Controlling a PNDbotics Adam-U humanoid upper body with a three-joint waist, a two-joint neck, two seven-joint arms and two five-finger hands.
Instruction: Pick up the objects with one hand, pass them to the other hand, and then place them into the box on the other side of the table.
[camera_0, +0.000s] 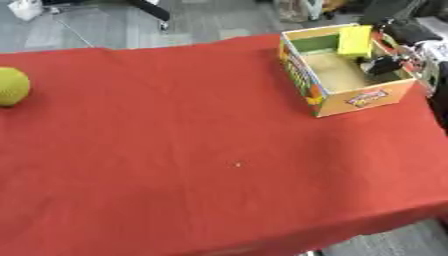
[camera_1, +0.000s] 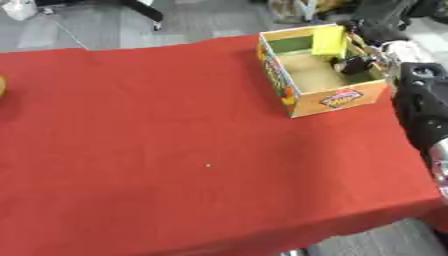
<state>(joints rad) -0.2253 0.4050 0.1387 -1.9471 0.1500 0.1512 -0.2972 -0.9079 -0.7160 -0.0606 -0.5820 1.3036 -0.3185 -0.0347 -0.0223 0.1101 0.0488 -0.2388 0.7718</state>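
Yellow-green ball (camera_0: 11, 86) sits at the far left edge of the counter (camera_0: 201, 165), partly cut off by the frame, resting on the red cloth that covers the whole surface. Wide bare cloth stretches between it and everything else; a tiny pale speck (camera_0: 238, 164) lies near the middle. Toward the far right corner stands the box (camera_0: 350, 100), an open cardboard carton with colourful printed sides and a green inner wall, set slightly askew to the counter's edge. Over its far right part hangs a yellow object (camera_0: 354, 41), tilted, its lower end within the box's opening; whether it touches the floor of the box cannot be told. Just beside it, at the box's right wall, the right hand (camera_1: 353, 64) reaches in from the upper right, dark and only partly visible against the cardboard. Whether its fingers are spread, pressed together or pinching the yellow object cannot be told from either view. Along the right edge, the robot's black right forearm (camera_1: 422, 107) runs down past the box, beyond the counter's side. Grey floor (camera_0: 131, 25) shows behind the counter.
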